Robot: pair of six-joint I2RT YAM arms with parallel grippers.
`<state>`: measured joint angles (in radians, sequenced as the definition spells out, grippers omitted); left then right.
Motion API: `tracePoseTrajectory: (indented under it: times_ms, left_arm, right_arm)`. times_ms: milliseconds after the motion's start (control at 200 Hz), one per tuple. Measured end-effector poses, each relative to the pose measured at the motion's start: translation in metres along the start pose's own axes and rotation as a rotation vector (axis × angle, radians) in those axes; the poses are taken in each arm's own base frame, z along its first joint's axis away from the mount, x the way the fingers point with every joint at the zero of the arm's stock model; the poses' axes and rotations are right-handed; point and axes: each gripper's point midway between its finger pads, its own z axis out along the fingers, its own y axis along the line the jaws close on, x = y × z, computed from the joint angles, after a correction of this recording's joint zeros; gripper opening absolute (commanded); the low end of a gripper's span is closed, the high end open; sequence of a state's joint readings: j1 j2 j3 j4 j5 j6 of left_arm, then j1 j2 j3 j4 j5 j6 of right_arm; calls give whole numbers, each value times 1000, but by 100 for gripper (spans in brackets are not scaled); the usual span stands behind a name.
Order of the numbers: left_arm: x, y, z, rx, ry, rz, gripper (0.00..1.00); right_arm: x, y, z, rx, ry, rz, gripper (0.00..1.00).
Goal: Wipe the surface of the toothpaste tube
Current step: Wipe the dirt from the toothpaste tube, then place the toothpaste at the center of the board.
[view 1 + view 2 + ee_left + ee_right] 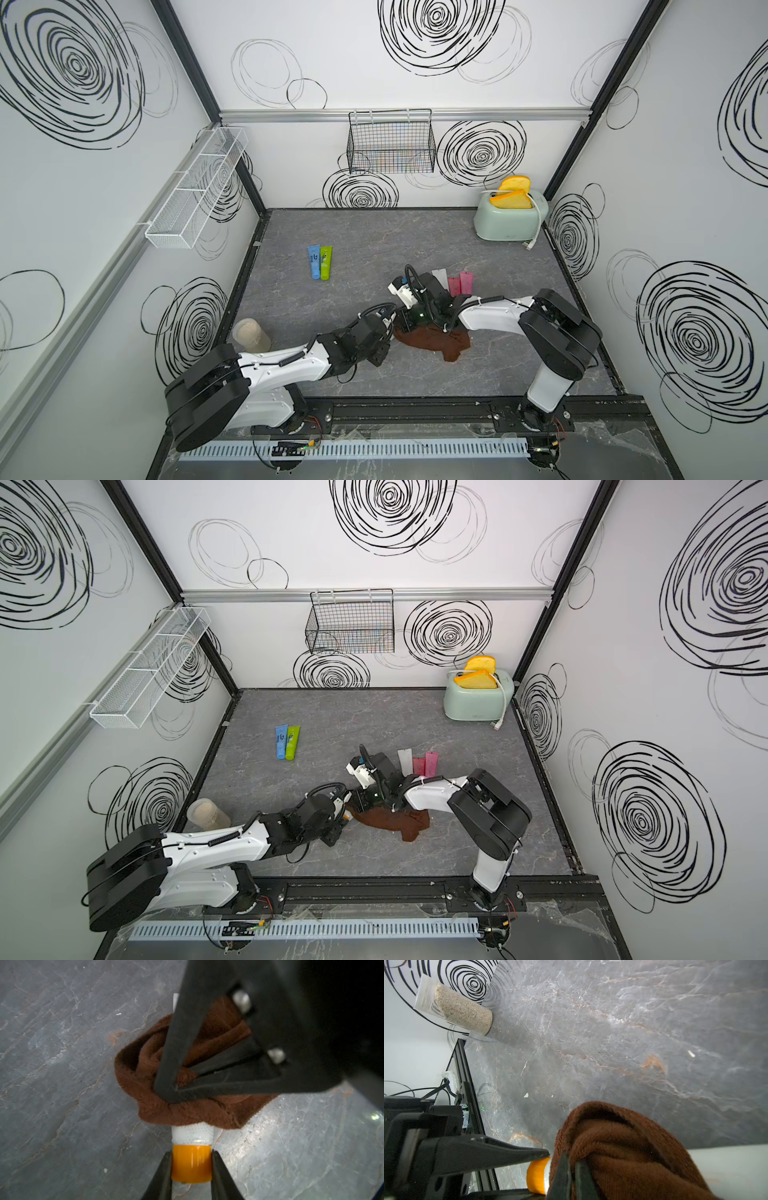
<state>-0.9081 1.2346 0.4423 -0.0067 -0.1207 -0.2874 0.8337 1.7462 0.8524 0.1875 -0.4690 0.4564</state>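
Wiping looks under way. Left hand [191, 1155] is clamped on the orange cap [191, 1167] of the toothpaste tube [193, 1133], which lies on the table [62, 1064]. Right hand [572, 1165], pinched together on the brown cloth [187, 1111], presses it over the tube's body. How much surface remains unwiped cannot be told.

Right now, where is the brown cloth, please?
In both top views, the brown cloth lies front-centre on the table, draped over the toothpaste tube, pinched by the right gripper.
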Motion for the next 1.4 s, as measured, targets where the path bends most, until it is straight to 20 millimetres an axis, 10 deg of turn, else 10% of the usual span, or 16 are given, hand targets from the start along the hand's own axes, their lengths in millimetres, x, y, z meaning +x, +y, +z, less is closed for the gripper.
tracePoseTrajectory:
  times_ms: [340, 545, 785, 1056, 1401]
  left_arm:
    - [-14, 13, -7, -13, -52, -65, 0]
    - [-43, 57, -19, -102, -119, -220, 0]
    - [-145, 57, -18, -96, -265, -279, 0]
    - [-210, 36, 52, -84, -289, -310, 0]
    - [-210, 8, 148, -104, -225, -331, 0]
  right_arm:
    - [-12, -89, -38, 175, -92, 133, 0]
    - [32, -57, -53, 106, -61, 93, 0]
    - [76, -36, -88, 79, -113, 51, 0]
    - [78, -44, -124, 107, -260, 40, 0]
    - [76, -38, -131, 89, -292, 22, 0]
